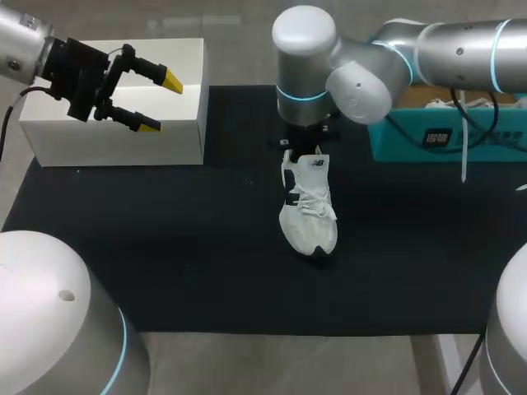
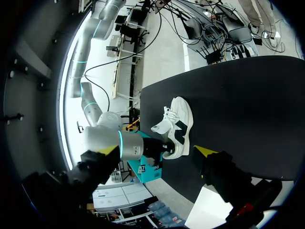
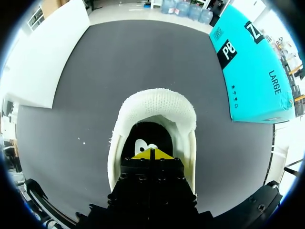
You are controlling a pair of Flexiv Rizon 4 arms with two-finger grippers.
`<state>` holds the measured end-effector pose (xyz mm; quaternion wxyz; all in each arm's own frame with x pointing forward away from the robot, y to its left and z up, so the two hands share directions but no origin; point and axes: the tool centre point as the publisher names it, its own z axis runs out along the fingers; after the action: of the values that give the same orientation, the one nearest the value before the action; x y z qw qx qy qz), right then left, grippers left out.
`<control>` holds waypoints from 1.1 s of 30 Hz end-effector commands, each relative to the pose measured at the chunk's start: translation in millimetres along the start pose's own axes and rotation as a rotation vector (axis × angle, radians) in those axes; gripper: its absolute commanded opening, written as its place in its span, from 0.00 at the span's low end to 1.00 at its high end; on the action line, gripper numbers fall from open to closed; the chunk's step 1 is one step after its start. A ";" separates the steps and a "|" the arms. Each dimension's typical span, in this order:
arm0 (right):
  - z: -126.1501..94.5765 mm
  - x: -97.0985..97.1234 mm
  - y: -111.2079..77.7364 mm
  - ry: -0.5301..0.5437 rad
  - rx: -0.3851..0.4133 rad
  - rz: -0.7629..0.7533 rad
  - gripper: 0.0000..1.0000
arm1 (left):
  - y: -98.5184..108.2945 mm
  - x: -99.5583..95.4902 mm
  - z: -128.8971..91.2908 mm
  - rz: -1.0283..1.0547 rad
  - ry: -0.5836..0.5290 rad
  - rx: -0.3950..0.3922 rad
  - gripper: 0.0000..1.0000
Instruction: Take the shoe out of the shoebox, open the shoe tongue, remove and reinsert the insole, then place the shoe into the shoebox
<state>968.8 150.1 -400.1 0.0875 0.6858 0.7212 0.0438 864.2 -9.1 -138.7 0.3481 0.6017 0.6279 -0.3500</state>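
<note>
A white shoe with dark panels lies on the black mat, toe toward the table's front. My right arm comes down over its heel. In the right wrist view my right gripper is shut, its yellow tips pressed together at the tongue end of the shoe's dark opening, heel ahead. I cannot tell whether anything is pinched between the tips. My left gripper hangs open over the white box at the back left, holding nothing. From the left wrist view the shoe lies well ahead of the left gripper.
A teal shoebox stands at the back right, beside the shoe in the right wrist view. The white box borders the mat's other side. Bare mat surrounds the shoe on the front and left.
</note>
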 end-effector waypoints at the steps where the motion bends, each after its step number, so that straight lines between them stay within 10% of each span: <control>1: 22.0 4.6 4.4 0.023 0.022 -0.001 0.00 | 0.5 -0.5 -0.3 0.000 0.005 0.002 1.00; 33: 24.2 2.3 15.1 -0.018 0.035 0.000 0.00 | 0.5 -0.5 -0.3 0.000 0.005 0.002 1.00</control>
<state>988.1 149.2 -411.5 0.0807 0.6862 0.7226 0.0221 864.2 -9.2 -138.8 0.3482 0.6017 0.6279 -0.3500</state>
